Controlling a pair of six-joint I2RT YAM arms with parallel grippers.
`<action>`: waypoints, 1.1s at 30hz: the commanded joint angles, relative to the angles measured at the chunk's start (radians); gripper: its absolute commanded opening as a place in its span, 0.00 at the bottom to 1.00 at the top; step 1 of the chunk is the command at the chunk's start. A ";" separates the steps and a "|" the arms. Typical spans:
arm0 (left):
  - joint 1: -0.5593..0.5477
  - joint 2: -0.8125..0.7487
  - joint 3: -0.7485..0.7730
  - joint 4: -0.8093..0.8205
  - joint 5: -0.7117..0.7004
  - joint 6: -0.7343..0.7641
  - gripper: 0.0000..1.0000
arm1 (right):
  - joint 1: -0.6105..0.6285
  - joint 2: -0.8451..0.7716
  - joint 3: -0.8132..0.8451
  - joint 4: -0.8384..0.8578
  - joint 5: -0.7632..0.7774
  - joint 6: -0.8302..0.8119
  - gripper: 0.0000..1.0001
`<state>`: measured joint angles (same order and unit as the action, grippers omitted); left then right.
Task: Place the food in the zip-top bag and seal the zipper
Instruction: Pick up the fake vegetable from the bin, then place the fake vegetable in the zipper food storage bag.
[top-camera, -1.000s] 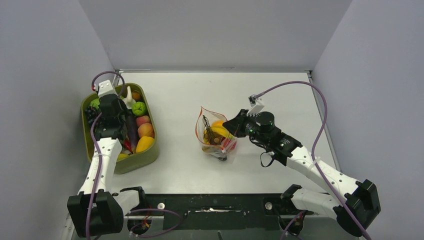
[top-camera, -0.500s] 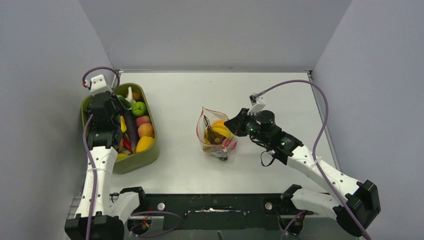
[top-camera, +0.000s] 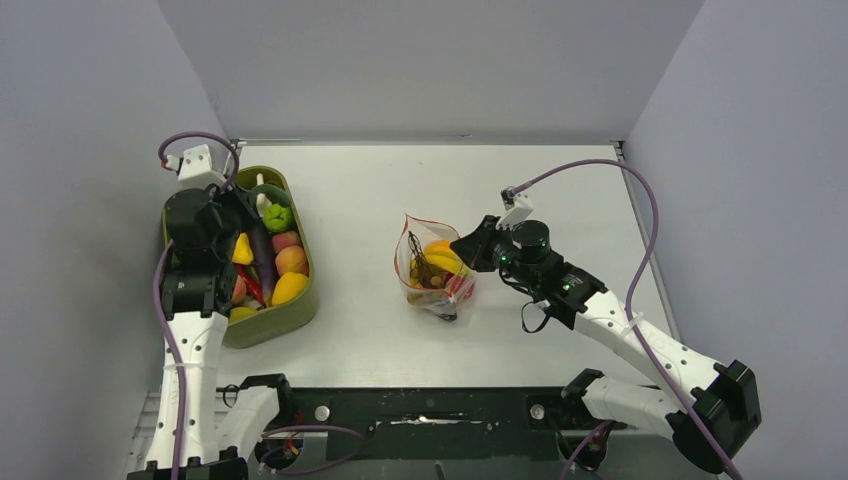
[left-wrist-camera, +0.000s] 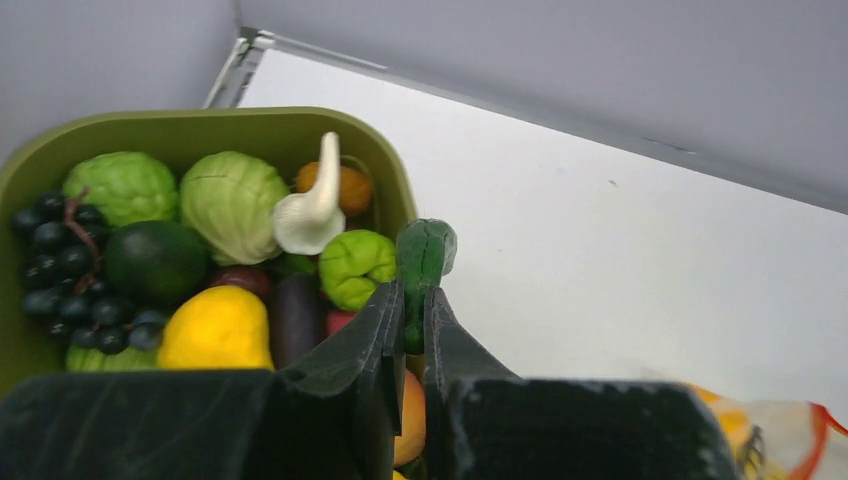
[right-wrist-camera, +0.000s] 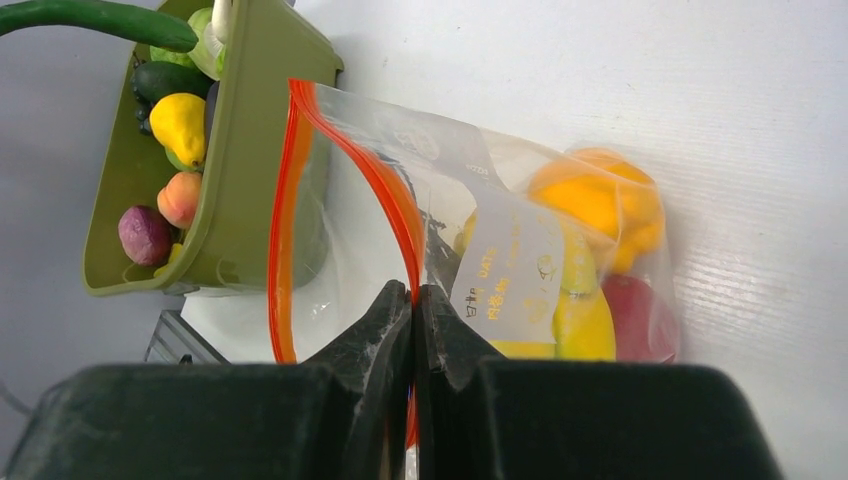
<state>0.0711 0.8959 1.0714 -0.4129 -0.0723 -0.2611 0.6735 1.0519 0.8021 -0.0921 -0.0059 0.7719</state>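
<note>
The clear zip-top bag (top-camera: 432, 266) stands open mid-table with yellow bananas (right-wrist-camera: 585, 320), an orange piece (right-wrist-camera: 600, 200) and a red piece (right-wrist-camera: 640, 320) inside. My right gripper (right-wrist-camera: 413, 295) is shut on the bag's red zipper strip (right-wrist-camera: 385, 190) and holds the mouth open; it also shows in the top view (top-camera: 464, 246). My left gripper (left-wrist-camera: 412, 300) is shut on a dark green cucumber (left-wrist-camera: 425, 258), held above the tray's far right corner. The cucumber also shows in the top view (top-camera: 264, 190) and the right wrist view (right-wrist-camera: 100, 18).
The olive-green tray (top-camera: 296, 310) at the left holds more food: cabbages (left-wrist-camera: 232, 200), black grapes (left-wrist-camera: 60, 250), a yellow lemon (left-wrist-camera: 215, 328), a white mushroom (left-wrist-camera: 312, 205), an eggplant (top-camera: 262, 262), peaches. Grey walls enclose the table on three sides.
My left arm has risen over the tray, lifting the green cucumber out. The right arm and the bag have barely moved.
</note>
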 joint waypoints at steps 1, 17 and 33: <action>-0.027 -0.029 0.008 0.084 0.198 -0.044 0.00 | -0.005 0.002 0.053 0.019 0.028 -0.004 0.00; -0.170 -0.060 -0.142 0.425 0.810 -0.134 0.00 | -0.005 0.022 0.054 0.029 0.057 -0.012 0.00; -0.373 0.025 -0.084 0.351 0.864 -0.011 0.00 | -0.005 0.029 0.052 0.059 0.032 -0.032 0.00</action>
<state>-0.2680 0.8906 0.9085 -0.0387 0.7681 -0.3347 0.6735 1.0924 0.8143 -0.0994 0.0265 0.7628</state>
